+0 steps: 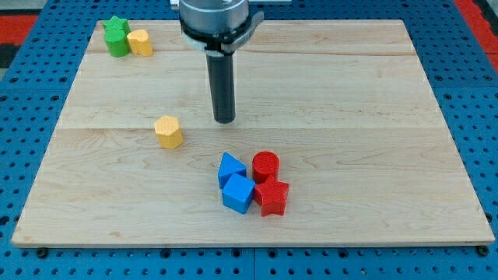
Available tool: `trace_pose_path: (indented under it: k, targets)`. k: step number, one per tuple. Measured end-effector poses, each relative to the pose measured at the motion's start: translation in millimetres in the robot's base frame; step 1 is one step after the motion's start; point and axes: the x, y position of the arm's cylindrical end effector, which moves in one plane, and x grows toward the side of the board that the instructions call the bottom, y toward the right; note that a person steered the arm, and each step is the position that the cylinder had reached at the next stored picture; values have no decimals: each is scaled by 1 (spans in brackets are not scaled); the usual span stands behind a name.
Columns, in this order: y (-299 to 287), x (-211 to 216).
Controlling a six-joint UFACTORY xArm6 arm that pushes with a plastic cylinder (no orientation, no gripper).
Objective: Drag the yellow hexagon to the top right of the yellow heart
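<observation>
Standing straight up near the middle of the counter (436, 117), my tip (225, 120) touches no block. The tool here is only a dark rod, so it has nothing to open or close and it holds nothing. It can only push.

The yellow hexagon (168, 131) sits to the view's left of my tip and a little lower, near it but apart. The yellow heart (141, 42) is far off, close to the counter's top left corner, and it touches the green cylinder (117, 36) on its left side.

I think my tip waits on the hexagon's right because it has not started the push yet. To send the hexagon up toward the heart, my tip likely needs to get below it first. The spot to the top right of the heart looks bare, so the hexagon has room. Pushing too far left could bump the heart or the star.

Near the bottom edge, four blocks huddle close together: the blue triangle-like block (230, 168), the blue cube (238, 193), the red cylinder (265, 166) and the red star-like block (271, 197).

Counting: two yellow, two green, two blue, two red. Eight blocks in all.
</observation>
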Motion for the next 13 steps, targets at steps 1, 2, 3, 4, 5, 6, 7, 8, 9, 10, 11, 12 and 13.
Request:
trace_pose_path:
  k: [1, 2, 3, 4, 5, 6, 7, 8, 9, 10, 11, 12, 13]
  targets:
    - [-6, 36]
    - [-32, 71]
    - [-76, 71]
    - [-82, 37]
    - [-72, -6]
    - [-64, -46]
    - [-61, -82]
    - [-61, -115]
    - [-61, -147]
    - [-60, -166]
    - [-37, -164]
    - [7, -166]
    - [27, -189]
